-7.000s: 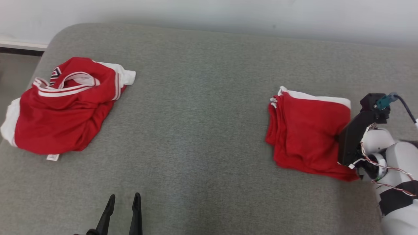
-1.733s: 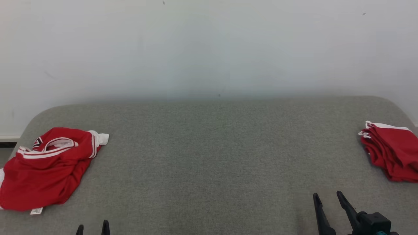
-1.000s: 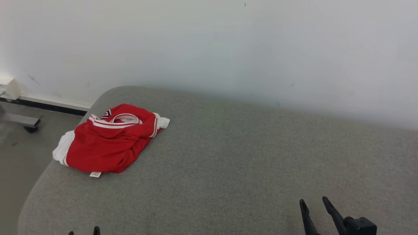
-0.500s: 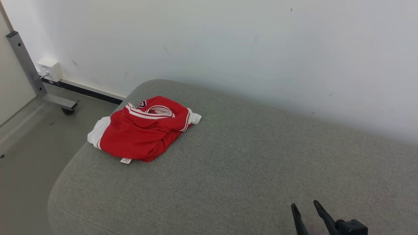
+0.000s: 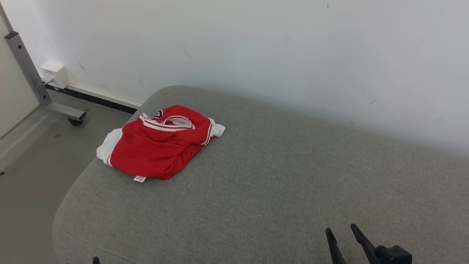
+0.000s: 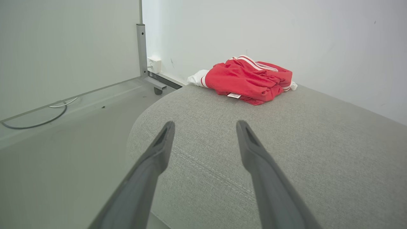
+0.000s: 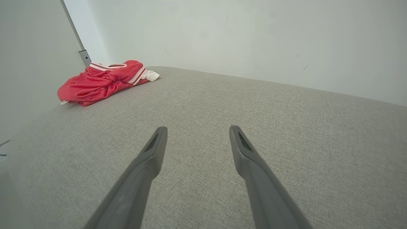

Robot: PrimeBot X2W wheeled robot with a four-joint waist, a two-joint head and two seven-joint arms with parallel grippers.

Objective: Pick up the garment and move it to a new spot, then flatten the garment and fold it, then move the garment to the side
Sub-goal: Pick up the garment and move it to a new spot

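Grey upholstered cushion point(image 5: 274, 183) stretches along a pale wall point(image 5: 256, 47), with bare floor point(image 5: 33, 165) off its left end. On the far left corner of that cushion lies the garment point(image 5: 157, 146), a red jersey with white-striped trim, crumpled into a loose heap, one white sleeve edge close to the cushion's left rim and a small label point(image 5: 139, 179) poking out at its near side.

It looks thin, light and limp, probably a little slick, so it should sag and slide rather than hold shape. The banded collar or a raised fold on top seems the safest place to pinch, since a flat layer may slip away.

Both arms hover at the near edge, well apart from the heap. The left gripper point(image 6: 205, 125) points over the cushion's near left corner toward the jersey, fingers spread wide and empty. The right gripper point(image 5: 342, 234) hovers over the near right of the cushion, likewise spread and holding nothing.
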